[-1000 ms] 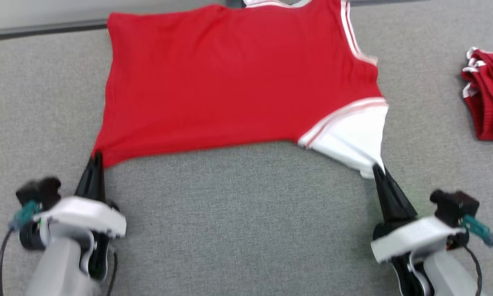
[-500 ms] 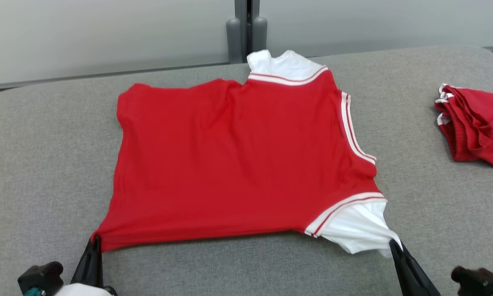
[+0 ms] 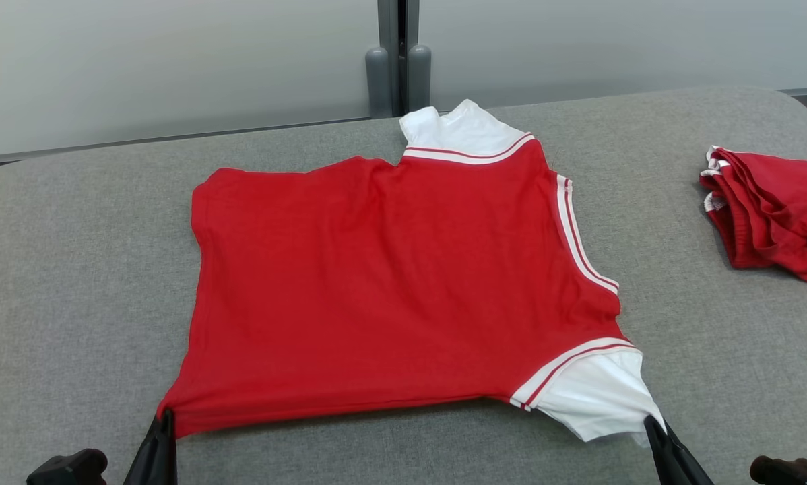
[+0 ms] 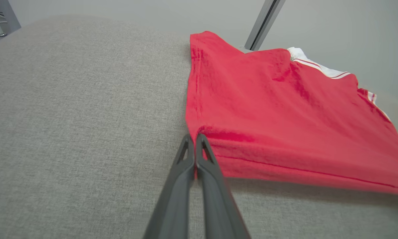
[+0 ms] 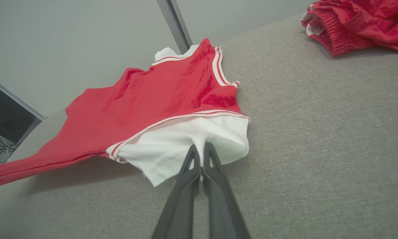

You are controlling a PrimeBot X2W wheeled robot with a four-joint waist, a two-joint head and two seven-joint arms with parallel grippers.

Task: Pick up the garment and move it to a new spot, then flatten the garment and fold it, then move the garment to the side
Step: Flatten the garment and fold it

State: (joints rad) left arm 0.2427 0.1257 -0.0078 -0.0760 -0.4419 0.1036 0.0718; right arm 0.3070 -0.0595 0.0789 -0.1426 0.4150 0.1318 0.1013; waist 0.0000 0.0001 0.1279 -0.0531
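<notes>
A red garment (image 3: 390,283) with white striped trim and white sleeves lies spread on the grey padded table (image 3: 73,269), its near edge lifted slightly. My left gripper (image 3: 164,421) is shut on the garment's (image 4: 285,109) near left red corner, seen in the left wrist view with my left gripper (image 4: 195,136) pinching the hem. My right gripper (image 3: 649,423) is shut on the white sleeve (image 3: 595,397) at the near right; the right wrist view shows my right gripper (image 5: 200,147) clamped on that white sleeve (image 5: 185,139).
A second red garment (image 3: 774,209), bunched with white trim, lies at the table's right side, also in the right wrist view as the bunched garment (image 5: 358,23). A grey wall with a vertical post (image 3: 397,60) stands behind the table's far edge.
The head camera has tilted up, so the whole garment now shows. Both grippers still hold the near corners and sit lower in the picture.
</notes>
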